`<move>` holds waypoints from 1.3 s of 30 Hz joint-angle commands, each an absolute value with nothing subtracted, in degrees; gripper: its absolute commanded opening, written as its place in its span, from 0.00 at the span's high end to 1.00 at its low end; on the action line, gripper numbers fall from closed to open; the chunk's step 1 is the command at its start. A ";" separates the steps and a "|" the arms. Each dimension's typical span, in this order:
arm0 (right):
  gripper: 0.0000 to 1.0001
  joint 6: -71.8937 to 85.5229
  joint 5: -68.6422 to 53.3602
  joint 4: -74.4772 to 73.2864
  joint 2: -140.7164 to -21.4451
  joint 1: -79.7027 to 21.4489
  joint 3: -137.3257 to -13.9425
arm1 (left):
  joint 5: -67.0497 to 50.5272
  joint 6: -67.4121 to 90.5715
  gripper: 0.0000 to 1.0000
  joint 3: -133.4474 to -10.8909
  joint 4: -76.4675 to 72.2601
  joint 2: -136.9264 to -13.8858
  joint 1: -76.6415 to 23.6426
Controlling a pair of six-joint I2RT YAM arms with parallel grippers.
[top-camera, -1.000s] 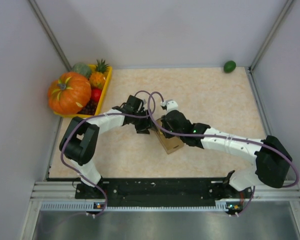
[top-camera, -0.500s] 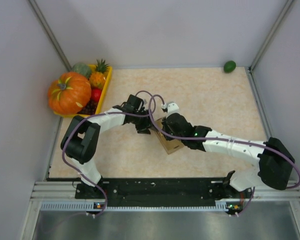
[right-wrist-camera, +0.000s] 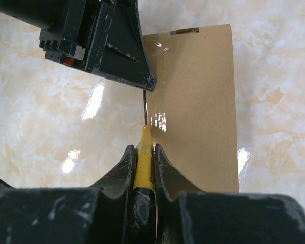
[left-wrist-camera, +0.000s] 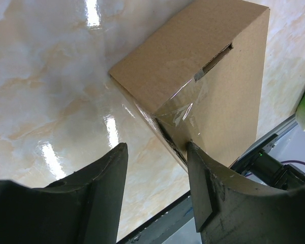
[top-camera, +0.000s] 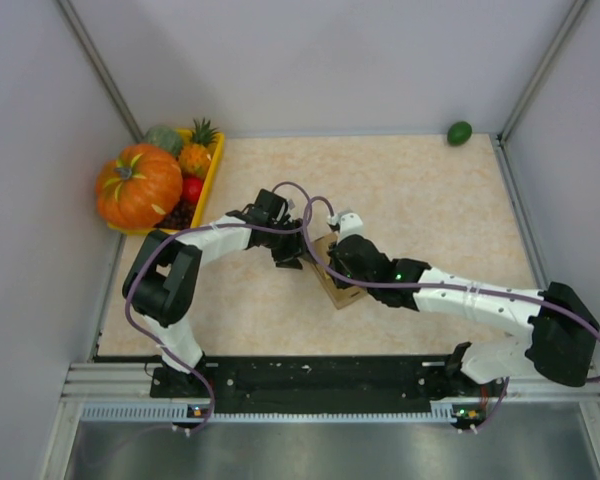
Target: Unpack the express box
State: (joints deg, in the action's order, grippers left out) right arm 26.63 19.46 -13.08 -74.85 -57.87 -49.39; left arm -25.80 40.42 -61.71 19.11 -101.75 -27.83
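The right gripper (right-wrist-camera: 142, 161) is clamped on a yellow utility knife (right-wrist-camera: 144, 145), whose thin blade meets the express box (right-wrist-camera: 193, 112) just ahead, along its taped edge. Beyond the blade, the left gripper (left-wrist-camera: 155, 173) stands spread at the box's end, and whether it touches the box is unclear. From above, both wrists hide most of the box.

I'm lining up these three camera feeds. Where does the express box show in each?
Top external: the express box stands near the middle of the marbled tabletop.
Left wrist: the box fills the upper right.
Right wrist: the box is centre right, beside the yellow knife.
Shared landmark: the marbled tabletop under the box, seen in all three.
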 commanded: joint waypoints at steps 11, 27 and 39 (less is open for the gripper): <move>1.00 27.60 20.57 -15.38 -73.21 -59.85 -47.99 | -20.04 39.46 0.47 -61.26 20.83 -103.80 -27.33; 1.00 26.19 27.42 -23.64 -71.28 -66.27 -47.02 | -19.60 38.59 0.50 -62.66 21.00 -105.82 -26.89; 1.00 24.44 26.02 -27.16 -69.70 -66.27 -48.25 | -18.64 37.18 0.52 -63.81 21.80 -106.44 -26.28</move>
State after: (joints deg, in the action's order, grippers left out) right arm 25.91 26.46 -23.03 -71.35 -65.49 -47.24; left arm -28.05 40.07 -63.66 19.79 -103.66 -27.53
